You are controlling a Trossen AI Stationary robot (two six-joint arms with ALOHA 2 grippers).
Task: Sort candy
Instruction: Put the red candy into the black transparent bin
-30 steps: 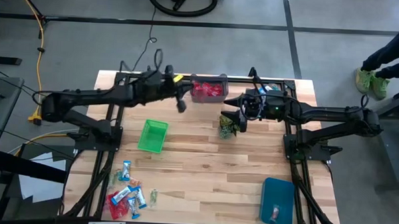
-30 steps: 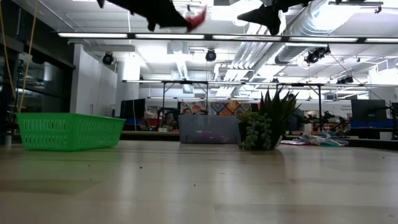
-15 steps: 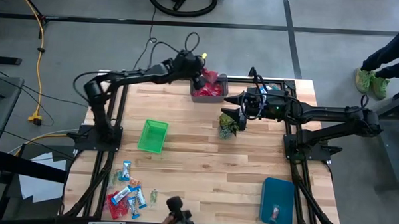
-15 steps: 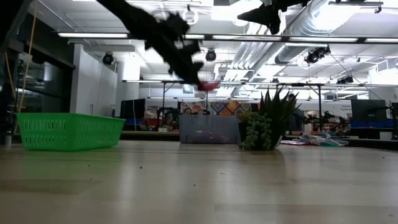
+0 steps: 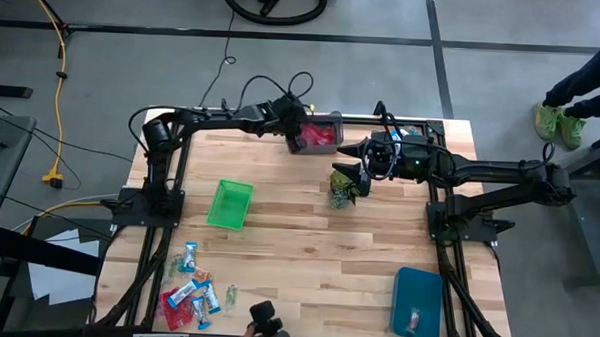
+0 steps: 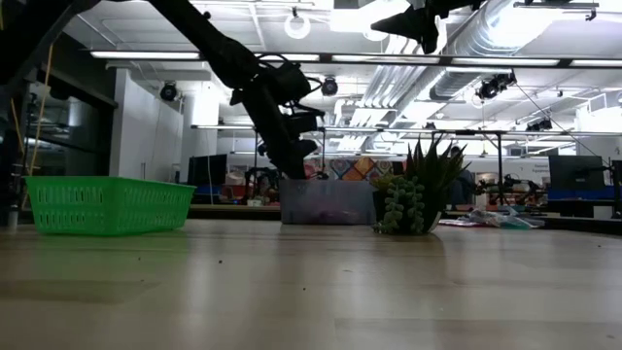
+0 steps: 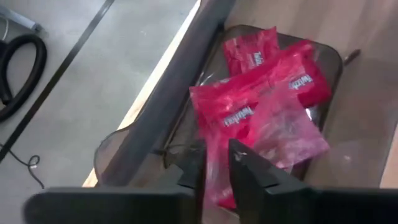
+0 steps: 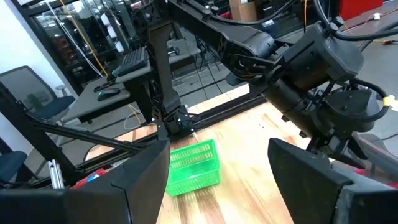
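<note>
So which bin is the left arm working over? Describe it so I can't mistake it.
Look along the table's far edge, near its middle. There sits the clear bin, holding red candy under the left tool. The green basket and blue bin are coloured; this one is transparent.

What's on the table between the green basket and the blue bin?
Nothing: from above, only bare wood lies between the green basket and the blue bin.

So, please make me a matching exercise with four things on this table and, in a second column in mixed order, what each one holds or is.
Things:
1. clear bin
2. green basket
3. blue bin
4. right gripper

States:
a. holds one wrapped candy
b. open, above the small plant
c. holds red candies
d. holds nothing visible

Pairs: 1-c, 2-d, 3-a, 4-b
</note>
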